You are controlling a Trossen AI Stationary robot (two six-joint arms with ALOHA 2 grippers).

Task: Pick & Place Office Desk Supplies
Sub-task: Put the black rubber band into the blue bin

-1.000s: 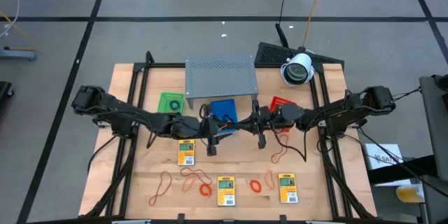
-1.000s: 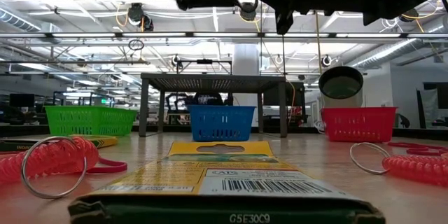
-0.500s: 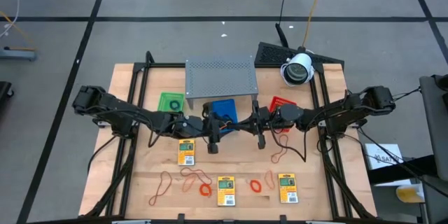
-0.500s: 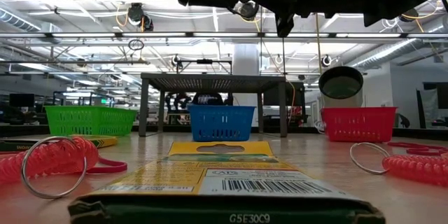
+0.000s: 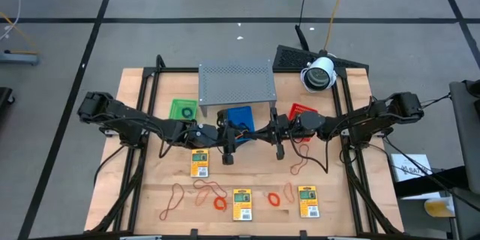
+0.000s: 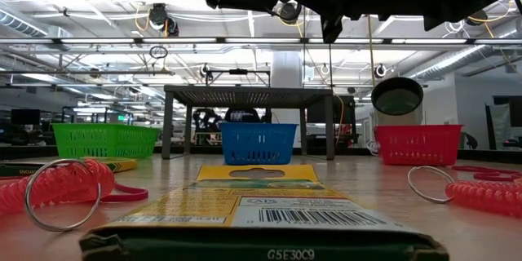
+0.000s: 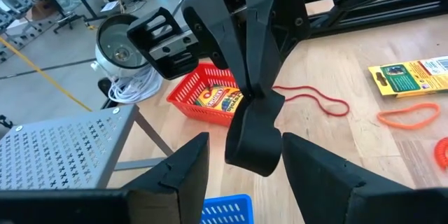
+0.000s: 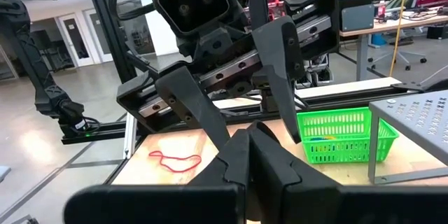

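Most of the sorting looks left to do. Three yellow packets [image 5: 199, 163] lie loose in the lower middle of the high view, among about four rubber-band loops [image 5: 172, 199] and two coiled orange rings [image 5: 219, 203]. The red tray [image 7: 210, 94] already holds one printed packet. At centre frame, above the blue tray [image 5: 240, 115], the left gripper [image 5: 226, 152] hangs open and empty, facing the right gripper [image 5: 279, 147], pinched closed on a black object.
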